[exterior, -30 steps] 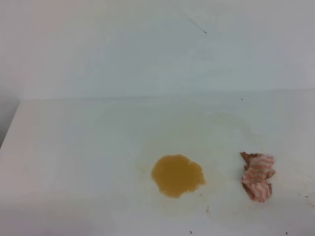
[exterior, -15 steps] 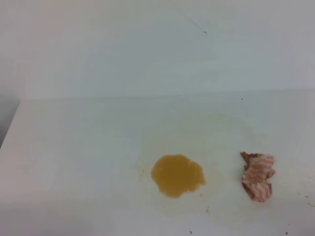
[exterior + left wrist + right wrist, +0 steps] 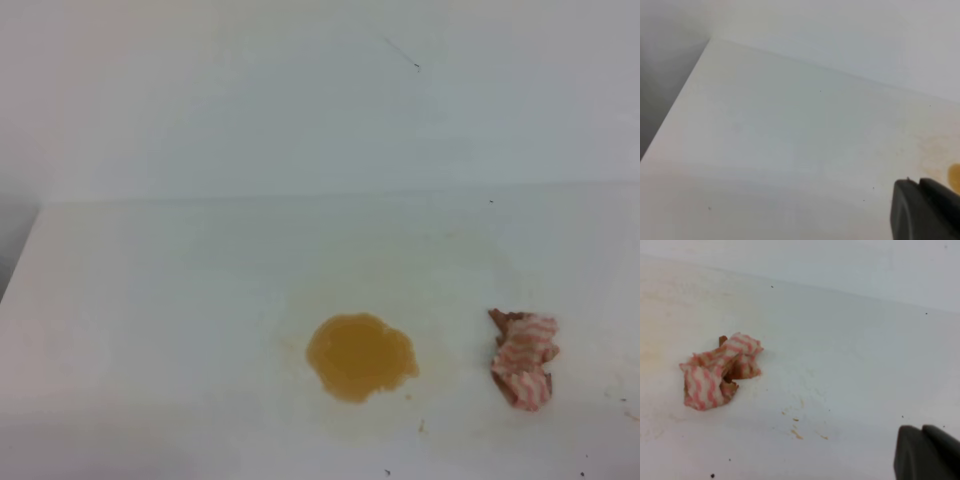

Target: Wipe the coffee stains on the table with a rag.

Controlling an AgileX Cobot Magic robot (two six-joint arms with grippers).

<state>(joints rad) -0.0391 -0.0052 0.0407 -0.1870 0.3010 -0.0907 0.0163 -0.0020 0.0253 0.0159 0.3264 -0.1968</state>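
The coffee stains (image 3: pixel 361 356) form a roundish amber blotch on the white table (image 3: pixel 180 300), front of centre, with a faint yellowish halo around it. To its right lies the rag (image 3: pixel 523 358), a bunched pink-and-white striped wad, apart from the blotch. Neither gripper shows in the exterior high view. In the right wrist view the rag (image 3: pixel 720 371) lies left of centre, and my right gripper (image 3: pixel 921 428) sits at the lower right, shut and empty, well away from it. In the left wrist view my left gripper (image 3: pixel 918 182) is shut, with a sliver of the stains (image 3: pixel 955 176) just beyond it.
The table's left edge (image 3: pixel 20 260) drops off to a dark gap. A white wall (image 3: pixel 320 100) rises behind the table. Small brown crumbs (image 3: pixel 796 430) lie on the surface between the rag and my right gripper.
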